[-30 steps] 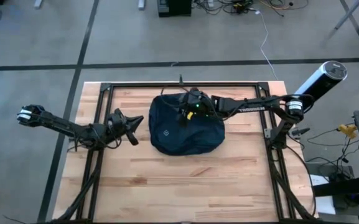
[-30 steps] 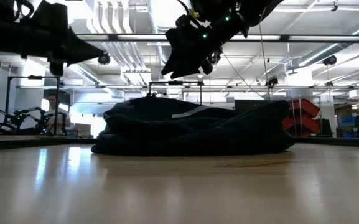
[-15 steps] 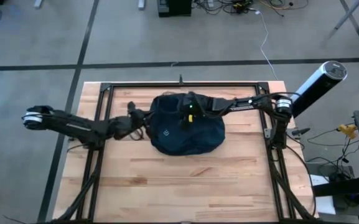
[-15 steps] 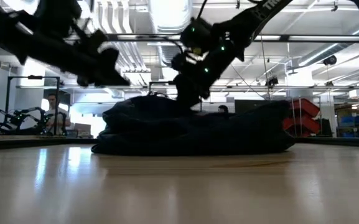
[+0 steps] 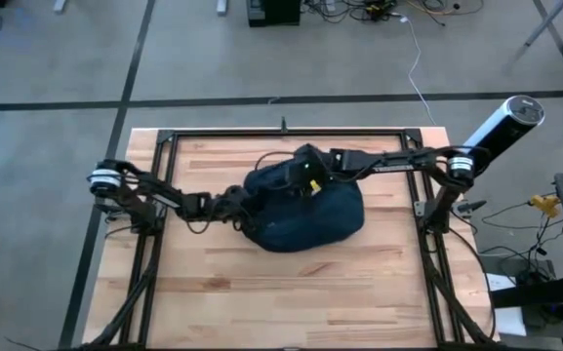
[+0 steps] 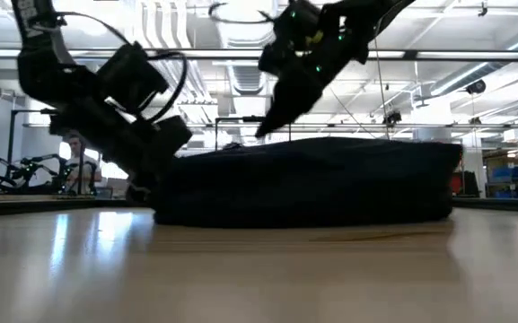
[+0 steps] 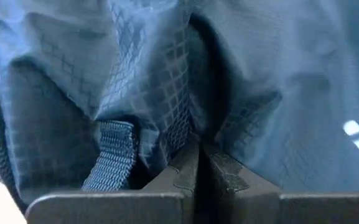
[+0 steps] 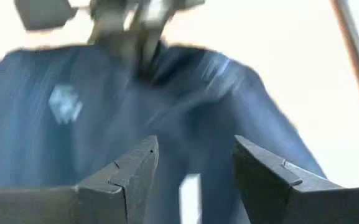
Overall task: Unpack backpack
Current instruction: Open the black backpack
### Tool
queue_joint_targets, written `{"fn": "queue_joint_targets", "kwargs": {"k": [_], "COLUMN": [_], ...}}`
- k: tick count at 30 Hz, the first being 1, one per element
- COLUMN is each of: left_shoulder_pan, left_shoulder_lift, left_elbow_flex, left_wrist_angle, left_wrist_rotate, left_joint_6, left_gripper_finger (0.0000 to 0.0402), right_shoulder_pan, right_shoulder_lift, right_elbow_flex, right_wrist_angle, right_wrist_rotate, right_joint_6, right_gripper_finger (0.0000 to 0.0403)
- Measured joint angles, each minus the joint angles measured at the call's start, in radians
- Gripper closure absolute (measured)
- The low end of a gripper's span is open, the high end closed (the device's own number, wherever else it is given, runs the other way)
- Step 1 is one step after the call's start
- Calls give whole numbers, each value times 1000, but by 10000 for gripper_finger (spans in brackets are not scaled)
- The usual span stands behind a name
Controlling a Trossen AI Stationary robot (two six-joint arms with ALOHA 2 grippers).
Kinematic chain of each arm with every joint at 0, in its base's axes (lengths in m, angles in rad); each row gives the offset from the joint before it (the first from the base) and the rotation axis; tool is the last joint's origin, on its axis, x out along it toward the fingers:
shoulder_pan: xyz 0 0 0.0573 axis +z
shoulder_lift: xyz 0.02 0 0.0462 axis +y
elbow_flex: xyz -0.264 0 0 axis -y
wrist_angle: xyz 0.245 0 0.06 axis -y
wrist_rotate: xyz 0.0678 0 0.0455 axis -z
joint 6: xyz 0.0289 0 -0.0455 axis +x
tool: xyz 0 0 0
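Backpack (image 5: 305, 216) sits centre of bench (image 5: 291, 302), slightly toward upper half; wide bare wood below it in frame, narrower strips at left and right edges inside black frame rails. Left pincer (image 5: 243, 203) at backpack's left edge, fingers pressed together, tips against navy fabric beside webbing strap (image 7: 109, 163). Right pincer (image 5: 296, 179) above backpack's upper part, fingers half spread, holding nothing. Grey floor around bench; person seated far left in low view.
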Motion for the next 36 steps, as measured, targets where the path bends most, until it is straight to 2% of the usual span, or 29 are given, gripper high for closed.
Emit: {"fn": "queue_joint_targets", "kwargs": {"k": [5, 7, 10, 13, 19, 24, 28, 30, 36], "left_shoulder_pan": [-3, -5, -8, -8, -6, 24, 58, 72, 93], "left_shoulder_lift": [-102, -156, -235, -290, -352, -323, -263, -228, -135], "left_elbow_flex": [126, 185, 276, 326, 335, 329, 332, 332, 356], "left_wrist_angle": [-208, -344, -558, -644, -634, -615, -563, -516, -454], "left_wrist_rotate": [16, 13, -20, -42, -24, -23, -26, -61, -78], "left_joint_6": [39, 79, 196, 287, 396, 425, 480, 489, 508], "left_gripper_finger": [396, 396, 396, 396, 372, 301, 228, 199, 161], "right_shoulder_pan": [6, 9, 13, 16, 40, 77, 98, 99, 72], "right_shoulder_lift": [-6, -7, -11, -20, -30, -48, -70, -70, -41], "right_elbow_flex": [-15, -22, -30, -29, -26, -26, -25, -25, -25], "right_wrist_angle": [-5, -8, -9, 1, -4, -11, -6, -7, -3], "right_wrist_rotate": [-57, -74, -56, -2, 104, 159, 253, 276, 277], "right_joint_6": [-31, -38, -2, 59, 106, 155, 158, 146, 139], "right_gripper_finger": [217, 217, 217, 217, 217, 217, 217, 217, 217]}}
